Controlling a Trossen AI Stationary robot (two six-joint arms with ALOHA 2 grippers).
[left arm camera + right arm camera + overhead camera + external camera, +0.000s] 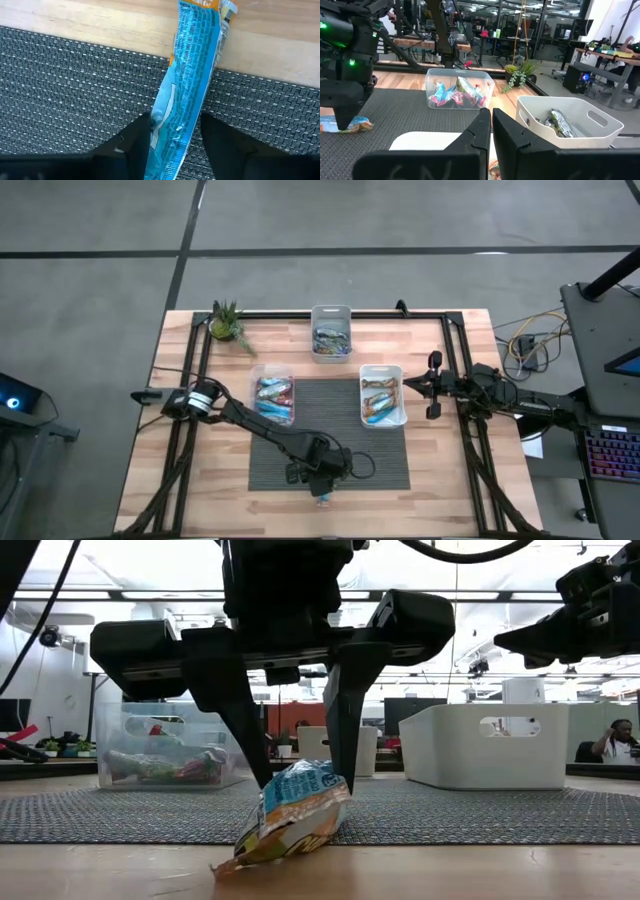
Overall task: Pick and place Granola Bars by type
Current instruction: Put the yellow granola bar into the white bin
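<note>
A blue granola bar (192, 65) with an orange end lies across the near edge of the dark mat (390, 465), close to the table's front edge. My left gripper (175, 120) stands over it, slanting steeply down, a finger at each long edge; in the low view the left gripper (300, 778) straddles the bar (290, 820). My right gripper (491, 120) waits shut and level at the table's right side (433, 385), touching nothing. My left gripper has the blue bar between its two fingers (142, 131), which meet the bar's long edges (159, 117) near the end that lies on the mat. The fingers come from above and lie across the bar. The bar's other end (235, 862) rests on the wood.
A clear bin (272, 369) of blue and reddish bars stands at the mat's far left. A white bin (381, 368) with bars stands at its far right, and a third bin (331, 308) sits farther back. A small plant (228, 326) is at the far left.
</note>
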